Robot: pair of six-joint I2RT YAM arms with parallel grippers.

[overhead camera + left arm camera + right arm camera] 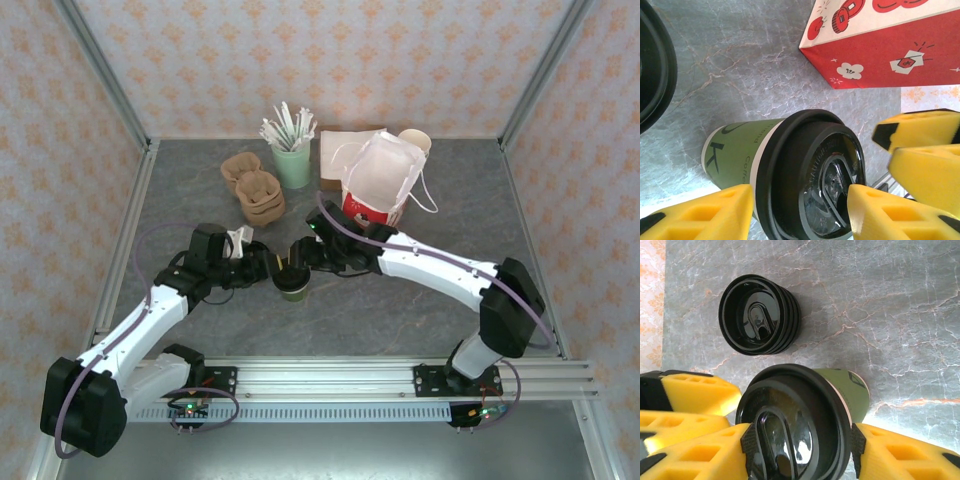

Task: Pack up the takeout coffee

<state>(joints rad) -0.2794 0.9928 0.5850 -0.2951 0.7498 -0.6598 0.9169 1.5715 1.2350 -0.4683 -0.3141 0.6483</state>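
Note:
The takeout coffee (293,285) is a dark olive-green paper cup with a black lid, standing mid-table between both arms. My right gripper (305,258) reaches it from the right. In the right wrist view the cup (845,385) sits between my right gripper (802,442), whose black pads hang over the lid near its edges. In the left wrist view the cup (740,150) lies between the fingers of my left gripper (800,210): one finger stands beside the rim and the other overlaps the lid's top, so contact is unclear. My left gripper (272,266) comes in from the left.
A red and white paper bag (380,190) (890,45) stands open just behind the cup. A stack of black lids (757,315) (655,65) lies close by. Brown cup carriers (255,190), a pale green cup of white sticks (292,165) and stacked cups (415,140) sit at the back.

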